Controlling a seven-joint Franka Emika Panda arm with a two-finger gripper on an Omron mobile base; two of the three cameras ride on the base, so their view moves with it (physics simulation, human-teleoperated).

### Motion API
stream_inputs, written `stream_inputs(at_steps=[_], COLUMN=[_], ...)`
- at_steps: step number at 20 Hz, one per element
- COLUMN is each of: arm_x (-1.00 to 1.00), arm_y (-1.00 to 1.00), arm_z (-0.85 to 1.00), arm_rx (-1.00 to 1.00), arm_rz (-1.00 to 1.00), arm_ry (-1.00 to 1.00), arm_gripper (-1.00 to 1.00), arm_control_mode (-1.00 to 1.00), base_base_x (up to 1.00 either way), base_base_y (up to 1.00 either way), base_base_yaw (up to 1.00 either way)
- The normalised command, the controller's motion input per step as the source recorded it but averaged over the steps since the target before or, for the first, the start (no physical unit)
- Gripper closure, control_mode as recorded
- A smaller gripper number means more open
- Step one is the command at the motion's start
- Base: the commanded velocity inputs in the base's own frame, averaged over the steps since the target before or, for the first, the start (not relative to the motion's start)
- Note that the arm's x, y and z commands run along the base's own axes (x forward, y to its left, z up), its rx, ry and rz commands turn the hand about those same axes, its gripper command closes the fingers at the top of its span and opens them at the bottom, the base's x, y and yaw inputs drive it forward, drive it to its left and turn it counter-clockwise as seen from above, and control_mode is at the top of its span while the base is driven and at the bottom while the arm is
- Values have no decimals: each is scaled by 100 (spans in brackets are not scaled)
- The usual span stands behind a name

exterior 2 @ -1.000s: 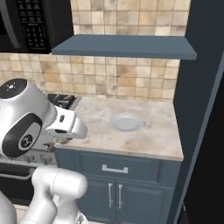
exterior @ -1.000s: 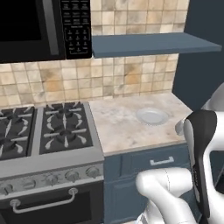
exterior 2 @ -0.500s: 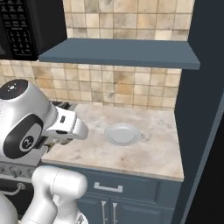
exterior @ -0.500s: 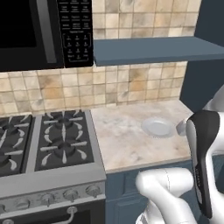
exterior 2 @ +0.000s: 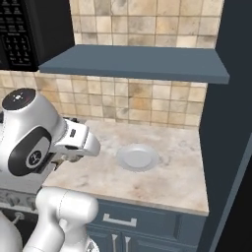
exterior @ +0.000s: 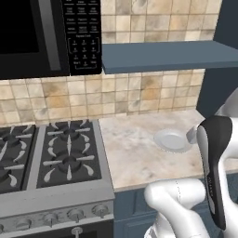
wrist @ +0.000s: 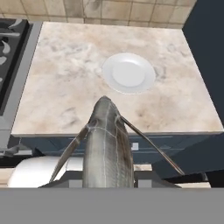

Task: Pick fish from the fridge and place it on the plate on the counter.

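One fish point(wrist: 107, 144) sits clamped in the gripper point(wrist: 108, 177), short of the plate point(wrist: 128, 72) on the worktop point(wrist: 65, 83); released early, it would likely miss the plate.

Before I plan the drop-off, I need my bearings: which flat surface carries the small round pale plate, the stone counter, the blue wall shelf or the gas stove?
The beige marbled stone counter: the small round pale plate rests on it.

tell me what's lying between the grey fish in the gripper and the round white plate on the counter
Nothing: in the hand view only bare beige marbled counter separates the grey fish from the round white plate.
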Motion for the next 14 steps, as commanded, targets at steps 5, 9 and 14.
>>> stream_inputs(at_steps=[5,9,14], arm_x=[75,83,71], arm_y=[-36,-35,-18], arm_z=[-71,-83,-69], arm_rx=[3,1,0], arm_rz=[7,4,3], arm_ry=[0,0,0], arm_gripper=[100,100,100], arm_control_mode=[-100,-100,-100], base_base_x=[0,0,0], base_base_y=[0,0,0], base_base_yaw=[0,0,0])
